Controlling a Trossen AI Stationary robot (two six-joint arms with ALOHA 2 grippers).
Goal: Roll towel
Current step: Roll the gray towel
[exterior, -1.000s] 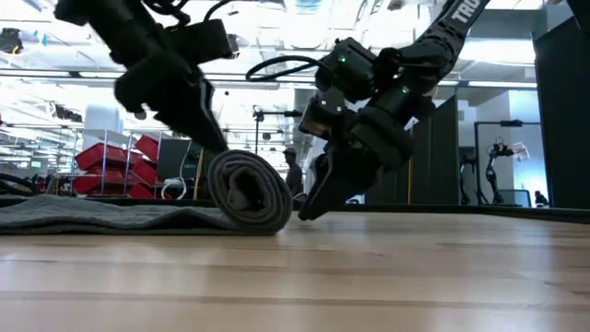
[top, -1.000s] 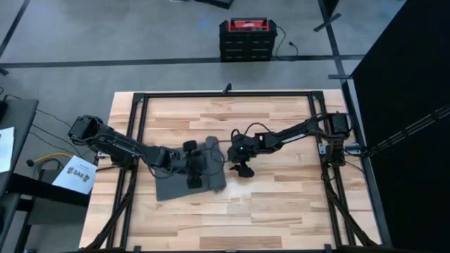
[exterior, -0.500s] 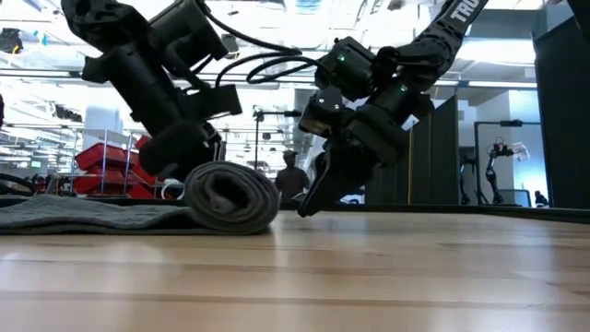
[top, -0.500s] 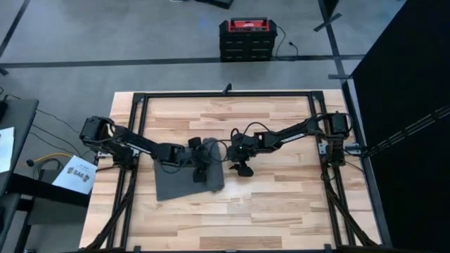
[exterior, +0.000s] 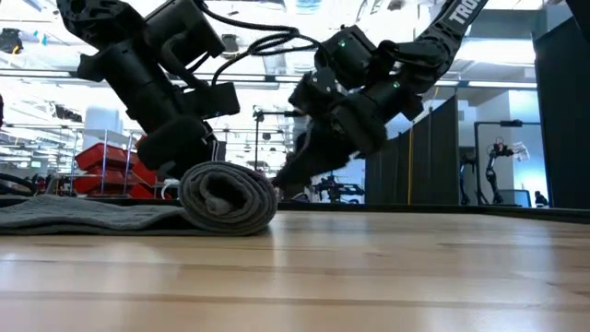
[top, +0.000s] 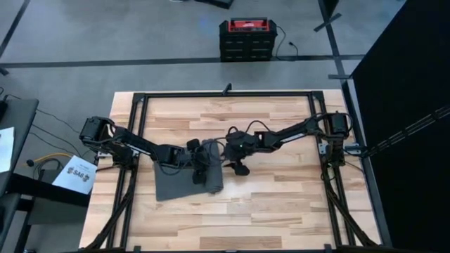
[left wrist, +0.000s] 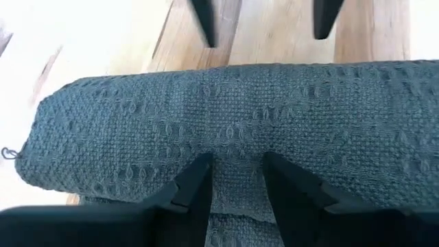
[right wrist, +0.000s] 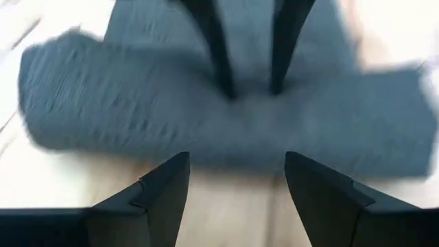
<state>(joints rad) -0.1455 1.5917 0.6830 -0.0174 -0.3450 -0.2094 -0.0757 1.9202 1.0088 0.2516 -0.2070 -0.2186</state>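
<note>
While the towel (top: 188, 177) is lying mid-table, its 3 o'clock half is rolled (flat cloth remaining at 9); left gripper (left wrist: 236, 180) is pressing narrowly into the roll, right gripper (right wrist: 236, 180) is hovering wide.

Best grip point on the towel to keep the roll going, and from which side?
Take the rolled part of the towel mid-length, pinching its top, probably from the right pincer's side: the flat tail lies toward the left arm, and the left pincer already presses there.

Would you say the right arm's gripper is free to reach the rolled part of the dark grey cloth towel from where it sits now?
Probably yes: the right gripper is open, facing the dark grey towel's roll, with only bare wooden table between. The left gripper presses from the opposite side.
</note>
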